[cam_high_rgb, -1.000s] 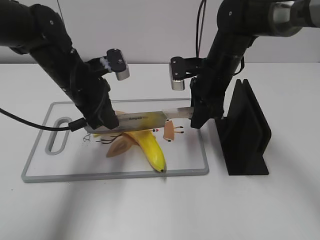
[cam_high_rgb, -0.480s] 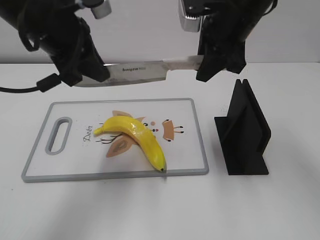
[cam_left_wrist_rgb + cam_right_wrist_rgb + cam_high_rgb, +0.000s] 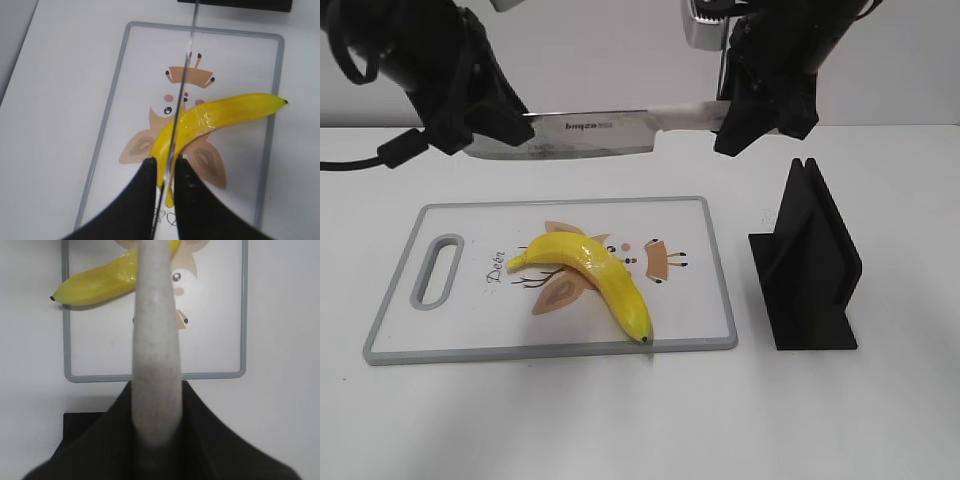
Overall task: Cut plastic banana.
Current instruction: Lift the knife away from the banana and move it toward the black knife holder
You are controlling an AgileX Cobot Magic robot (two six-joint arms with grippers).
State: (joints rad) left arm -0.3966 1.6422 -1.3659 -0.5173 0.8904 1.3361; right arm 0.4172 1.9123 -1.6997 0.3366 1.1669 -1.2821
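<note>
Left gripper (image 3: pixel 165 175) opens around the knife (image 3: pixel 590 133) blade tip, right gripper (image 3: pixel 152 405) clamps its handle, above the plastic banana (image 3: pixel 592 274); uneven descent could twist the blade loose.

Two matte black arms (image 3: pixel 440 70) carry silver wrist cameras (image 3: pixel 700 25) and black cables (image 3: pixel 350 165).

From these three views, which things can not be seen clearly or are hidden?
- Knife tip: exterior view, hidden inside the left end effector.
- Knife handle: right wrist view, blurred and too close; the right end effector covers it in the exterior view.
- Plastic banana stem end: left wrist view, behind the fingers; right wrist view, behind the handle.
- Black stand: wrist views, cut off by the frame edges.
- Cutting board print: small text unreadable.
</note>
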